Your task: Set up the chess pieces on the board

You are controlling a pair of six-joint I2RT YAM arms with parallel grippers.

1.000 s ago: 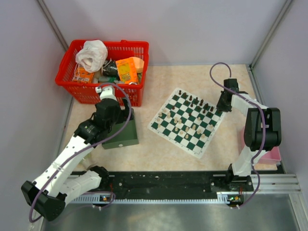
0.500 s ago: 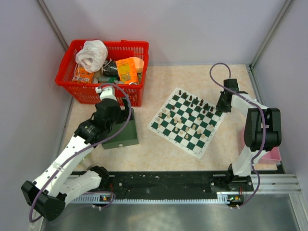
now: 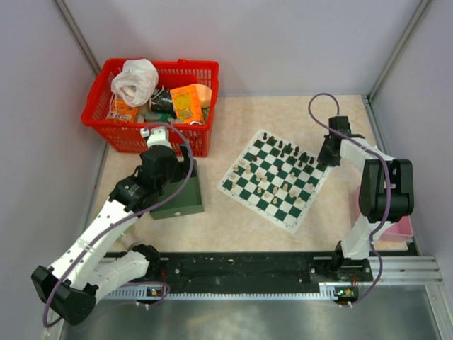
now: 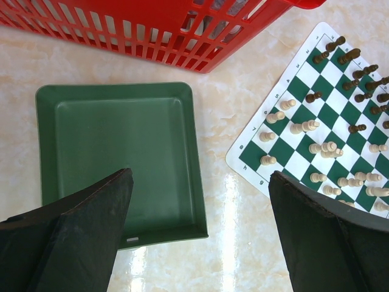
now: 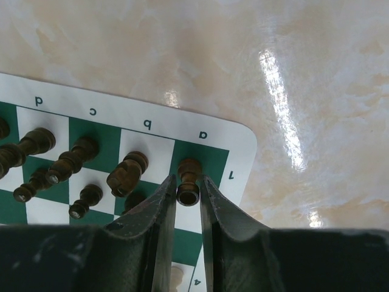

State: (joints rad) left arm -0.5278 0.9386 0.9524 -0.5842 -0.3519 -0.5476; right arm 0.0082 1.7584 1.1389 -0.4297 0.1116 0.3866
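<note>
The board [image 3: 241,161] lies right of centre, turned like a diamond, with black and cream chess pieces [image 3: 272,177] standing on it. My right gripper [image 5: 188,179] hangs over the board's right corner [image 5: 240,137]. Its two fingers hug a black piece [image 5: 189,170] that stands upright on the green corner square marked a and 1. More black pieces [image 5: 127,170] stand in the squares to its left. My left gripper [image 4: 200,175] is wide open and holds nothing. It hovers over the right edge of the green tray [image 4: 115,140], left of the board [image 4: 243,161].
A red basket [image 3: 152,134] full of packets stands at the back left, just behind the empty green tray [image 3: 180,202]. A pink container [image 3: 400,227] sits by the right arm's base. Grey walls close in the table on three sides.
</note>
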